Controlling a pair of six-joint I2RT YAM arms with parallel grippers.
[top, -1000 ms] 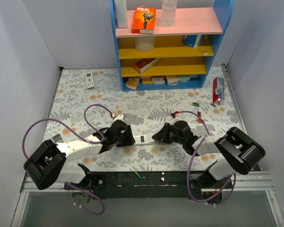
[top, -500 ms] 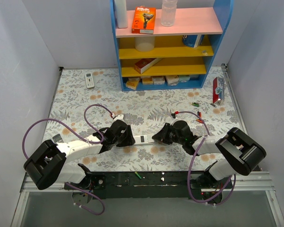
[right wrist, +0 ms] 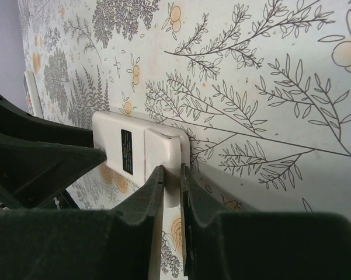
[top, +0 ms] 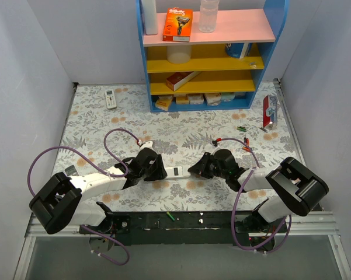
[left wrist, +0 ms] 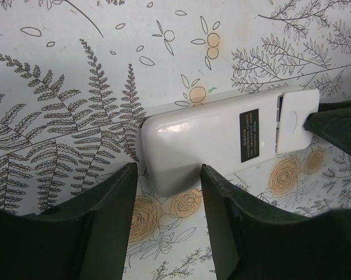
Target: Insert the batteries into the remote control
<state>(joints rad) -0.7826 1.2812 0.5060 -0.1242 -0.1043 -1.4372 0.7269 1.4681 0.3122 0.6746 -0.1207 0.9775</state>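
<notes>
The remote control [top: 174, 171] lies white back up on the flowered table, between my two grippers. My left gripper [top: 157, 170] is shut across its left end; the left wrist view shows that end [left wrist: 175, 169] sitting between the two fingers [left wrist: 168, 175]. My right gripper [top: 197, 169] is nearly closed, shut on the battery cover [right wrist: 162, 153] at the other end, and the cover's tip sticks down between the fingers [right wrist: 171, 172]. The same cover [left wrist: 295, 119] shows beside the black label [left wrist: 249, 135]. Several batteries [top: 245, 140] lie loose at the right, far from both grippers.
A blue, yellow and pink shelf unit [top: 204, 55] stands at the back. An all-white remote [top: 110, 98] lies at the back left. A red package [top: 270, 109] leans at the right edge. Purple cables [top: 114, 140] loop over the left arm.
My right gripper has edged very slightly to the right at the cover end. The left gripper and the remote have not moved.
</notes>
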